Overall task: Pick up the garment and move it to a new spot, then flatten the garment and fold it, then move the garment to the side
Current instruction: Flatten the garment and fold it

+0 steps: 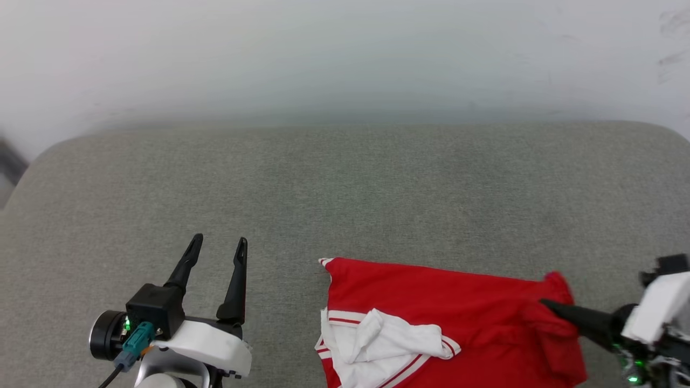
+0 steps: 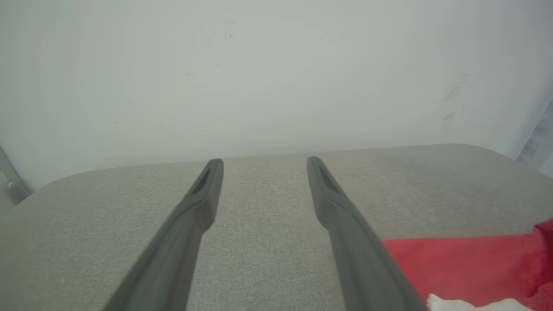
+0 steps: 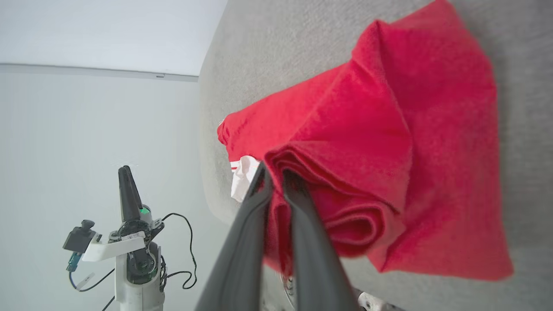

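Records the garment [image 1: 431, 307] low on the right half of a grey cushion top [image 1: 345, 188], running past the bottom edge of the head view. Shows soft red cloth with a matte, slightly napped face. Lies mostly flat along its far edge and bunches at its right end. Carries a crumpled white sleeve [image 1: 388, 339] on its near left part, edged with red-and-white striped trim.

Finds the right gripper [image 1: 545, 304] entering from the right edge, its dark tapered fingers closed on the garment's right end. Confirms the grip in the right wrist view [image 3: 276, 170]: a thick roll of several red layers [image 3: 410, 129] pinched between the two fingers, the rest draping in broad folds onto the grey fabric. Finds the pinched end raised off the surface.

Finds the left gripper [image 1: 221, 240] at lower left over bare cushion, well apart from the garment. Notes long black fingers spread wide in a V, holding nothing. Notes a black block, a white shell and a teal connector [image 1: 137, 337] behind them. Repeats the finding in the left wrist view [image 2: 264, 162]: smooth dark fingers, slotted near the tips, parted over plain weave, with red cloth [image 2: 466, 263] in the lower right corner.

Describes the cushion top as flat grey woven fabric, finely flecked, with rounded far corners. Backs onto a plain white wall [image 1: 345, 54], faintly scuffed at upper right.
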Controlling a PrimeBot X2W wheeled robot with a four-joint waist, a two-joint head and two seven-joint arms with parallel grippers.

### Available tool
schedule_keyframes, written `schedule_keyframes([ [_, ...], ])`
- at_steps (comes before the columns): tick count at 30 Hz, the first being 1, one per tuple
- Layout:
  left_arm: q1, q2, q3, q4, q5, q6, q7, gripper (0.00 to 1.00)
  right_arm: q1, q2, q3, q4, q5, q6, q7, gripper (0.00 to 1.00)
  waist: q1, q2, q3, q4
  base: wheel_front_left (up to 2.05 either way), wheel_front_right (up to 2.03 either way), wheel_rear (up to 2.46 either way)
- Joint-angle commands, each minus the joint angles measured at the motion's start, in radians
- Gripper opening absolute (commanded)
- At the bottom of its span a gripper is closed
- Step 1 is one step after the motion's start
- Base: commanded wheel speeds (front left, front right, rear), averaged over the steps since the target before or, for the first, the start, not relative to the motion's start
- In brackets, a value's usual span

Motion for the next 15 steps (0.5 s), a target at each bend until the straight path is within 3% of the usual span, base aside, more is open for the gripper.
schedule_keyframes([
  [1,-0.011,-0.001,-0.005,0.003,0.002,-0.006,0.004,1.0,0.019,0.003,0.061,0.02,0.045,0.0,-0.015,0.0,0.0,0.0,-0.007,0.014,0.0,0.0,0.0],
  [6,-0.019,0.007,-0.012,0.007,0.005,-0.012,0.01,1.0,0.026,0.003,0.276,0.071,0.192,0.0,-0.107,0.0,0.0,0.0,-0.007,0.045,0.0,0.0,0.0],
  [15,-0.043,-0.002,-0.03,0.016,0.008,-0.021,0.015,1.0,-0.031,0.003,0.612,0.155,0.311,0.0,-0.324,0.0,0.0,0.0,0.01,0.106,0.0,0.0,0.0],
])
